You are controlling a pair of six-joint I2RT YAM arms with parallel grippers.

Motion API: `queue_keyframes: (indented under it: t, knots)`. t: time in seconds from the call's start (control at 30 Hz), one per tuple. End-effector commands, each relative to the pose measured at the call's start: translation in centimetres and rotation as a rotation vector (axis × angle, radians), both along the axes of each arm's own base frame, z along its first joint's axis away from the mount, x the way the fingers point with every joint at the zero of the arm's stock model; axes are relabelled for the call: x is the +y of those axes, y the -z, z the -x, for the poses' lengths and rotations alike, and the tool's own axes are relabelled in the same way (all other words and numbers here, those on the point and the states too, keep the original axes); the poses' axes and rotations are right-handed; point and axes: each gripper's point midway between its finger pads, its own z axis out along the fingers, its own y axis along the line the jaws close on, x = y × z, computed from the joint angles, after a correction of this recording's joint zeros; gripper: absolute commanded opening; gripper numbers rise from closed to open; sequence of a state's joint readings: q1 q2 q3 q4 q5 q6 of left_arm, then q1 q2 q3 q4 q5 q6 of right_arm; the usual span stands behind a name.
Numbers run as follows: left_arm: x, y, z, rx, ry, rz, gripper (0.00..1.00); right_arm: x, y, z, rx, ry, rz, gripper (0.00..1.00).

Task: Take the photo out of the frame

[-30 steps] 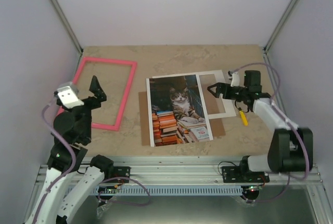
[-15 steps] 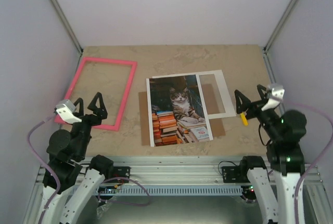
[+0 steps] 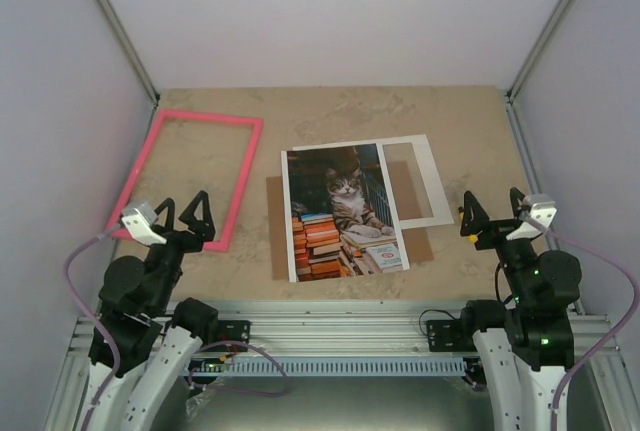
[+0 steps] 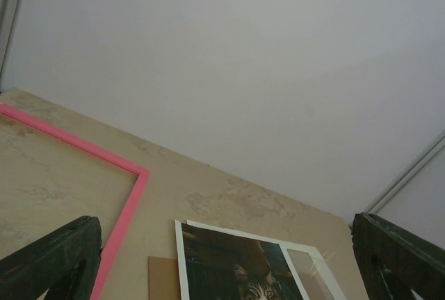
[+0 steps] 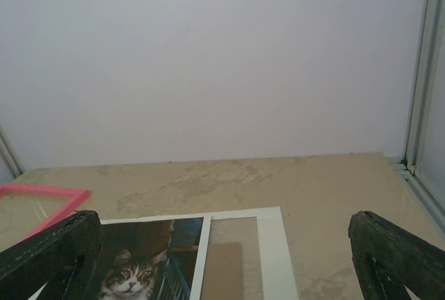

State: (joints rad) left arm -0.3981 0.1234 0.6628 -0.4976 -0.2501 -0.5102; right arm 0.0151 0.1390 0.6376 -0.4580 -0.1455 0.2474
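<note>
With our left gripper (image 3: pixel 185 213) and right gripper (image 3: pixel 493 213) both spread wide and empty, we see the photo (image 3: pixel 342 211) lying flat to the right of the frame (image 3: pixel 243 186), clear of it, a light, limp sheet we judge is best pinched at a free edge.

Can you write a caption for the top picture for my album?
Cat photo lies outside the pink frame; left gripper and right gripper open, empty.
</note>
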Motion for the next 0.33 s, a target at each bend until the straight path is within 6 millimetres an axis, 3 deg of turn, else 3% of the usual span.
queue_keyframes:
  t: [0.0, 0.3]
  knots:
    - [0.43, -0.69, 0.71, -0.021, -0.007, 0.010, 1.00, -0.52, 0.30, -0.09, 0.010, 0.030, -0.015, 0.98]
    - [1.25, -0.43, 0.71, -0.005, -0.053, 0.008, 1.00, -0.34, 0.18, 0.14, 0.005, 0.019, -0.013, 0.98]
